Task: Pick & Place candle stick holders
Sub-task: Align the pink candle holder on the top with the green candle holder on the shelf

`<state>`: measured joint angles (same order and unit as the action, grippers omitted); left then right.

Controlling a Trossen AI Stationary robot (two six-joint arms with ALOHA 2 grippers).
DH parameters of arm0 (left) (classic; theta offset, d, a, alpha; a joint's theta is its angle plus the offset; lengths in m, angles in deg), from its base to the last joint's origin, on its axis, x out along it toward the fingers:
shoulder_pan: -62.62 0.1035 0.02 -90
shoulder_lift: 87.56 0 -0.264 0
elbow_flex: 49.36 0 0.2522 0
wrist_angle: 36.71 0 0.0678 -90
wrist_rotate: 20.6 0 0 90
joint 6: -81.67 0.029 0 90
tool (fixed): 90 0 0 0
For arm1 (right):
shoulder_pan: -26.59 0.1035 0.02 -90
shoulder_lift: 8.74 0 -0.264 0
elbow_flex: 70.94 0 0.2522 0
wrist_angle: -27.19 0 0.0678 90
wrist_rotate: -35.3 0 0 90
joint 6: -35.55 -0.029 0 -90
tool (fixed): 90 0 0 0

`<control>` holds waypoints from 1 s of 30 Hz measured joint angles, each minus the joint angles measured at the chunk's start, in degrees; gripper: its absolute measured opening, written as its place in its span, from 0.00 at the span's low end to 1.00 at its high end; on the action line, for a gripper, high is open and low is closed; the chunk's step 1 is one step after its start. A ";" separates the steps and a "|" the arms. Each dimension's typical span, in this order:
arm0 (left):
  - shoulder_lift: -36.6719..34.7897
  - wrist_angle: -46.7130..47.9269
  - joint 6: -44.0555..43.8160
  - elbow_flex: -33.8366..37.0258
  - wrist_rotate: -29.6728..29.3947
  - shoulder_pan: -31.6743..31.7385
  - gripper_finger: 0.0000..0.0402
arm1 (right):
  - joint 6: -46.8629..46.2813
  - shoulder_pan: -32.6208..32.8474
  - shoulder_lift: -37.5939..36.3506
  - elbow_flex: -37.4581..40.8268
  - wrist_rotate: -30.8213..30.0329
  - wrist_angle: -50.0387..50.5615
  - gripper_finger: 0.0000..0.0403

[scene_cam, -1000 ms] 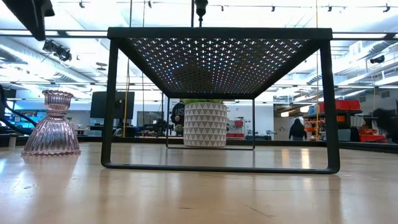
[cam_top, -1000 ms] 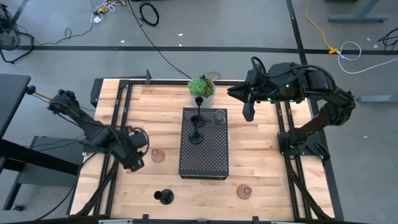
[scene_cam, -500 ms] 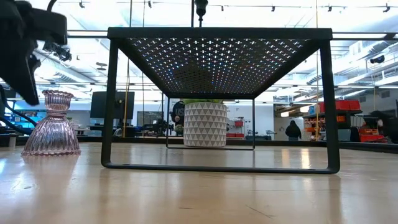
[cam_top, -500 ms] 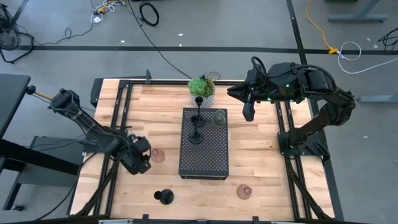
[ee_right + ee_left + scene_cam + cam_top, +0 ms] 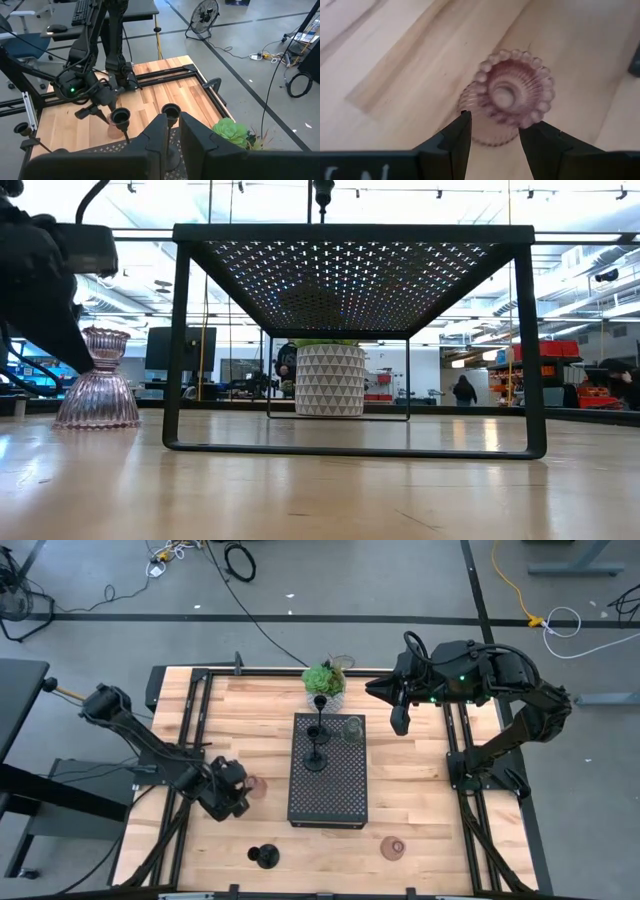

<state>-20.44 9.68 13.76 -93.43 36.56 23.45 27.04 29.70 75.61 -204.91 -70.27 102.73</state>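
Note:
A pinkish ribbed glass cup [image 5: 512, 95] stands upright on the table left of the black perforated tray [image 5: 330, 795]; it also shows in the low view [image 5: 97, 385]. My left gripper [image 5: 495, 135] is open, with one finger on each side of the cup's lower body. On the tray stand two black thin-stemmed holders [image 5: 315, 760] and a clear glass cup [image 5: 352, 728]. A third black holder [image 5: 265, 857] and a second pinkish cup [image 5: 393, 847] stand near the table's near edge. My right gripper [image 5: 400, 718] hangs shut above the table's far right. My left gripper has its open fingers on either side of the cup's ribbed lower body [image 5: 472, 117], slanting down from the table's left. One fingertip [image 5: 462, 127] lies against the glass; whether the other touches, I cannot tell. The cup stands upright with its base on the table.
A green potted plant [image 5: 324, 680] stands at the tray's far end. The tray stands on thin legs [image 5: 180, 350] with open space under it. Bare wood [image 5: 420, 790] lies right of the tray. Black frame rails [image 5: 190, 710] run along the table's sides.
My left gripper has come down and toward the table's right edge, onto the pinkish cup, so that its open fingers now stand on either side of it. The cup has slid a little along the table and stays upright.

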 joint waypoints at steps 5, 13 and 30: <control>0.38 -8.45 2.48 2.39 -2.08 -0.01 0.42 | 0.02 0.00 0.00 0.00 0.00 0.00 0.12; 0.38 -10.74 3.04 3.63 -7.41 0.89 0.42 | 0.03 -0.02 0.00 0.00 -0.34 0.00 0.12; 0.40 -14.13 5.73 3.61 -10.71 1.62 0.42 | -0.10 -0.02 0.00 0.00 -0.44 -0.02 0.12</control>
<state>-20.03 -4.45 19.49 -89.82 25.85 25.07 26.94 29.68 75.61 -204.91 -70.71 102.71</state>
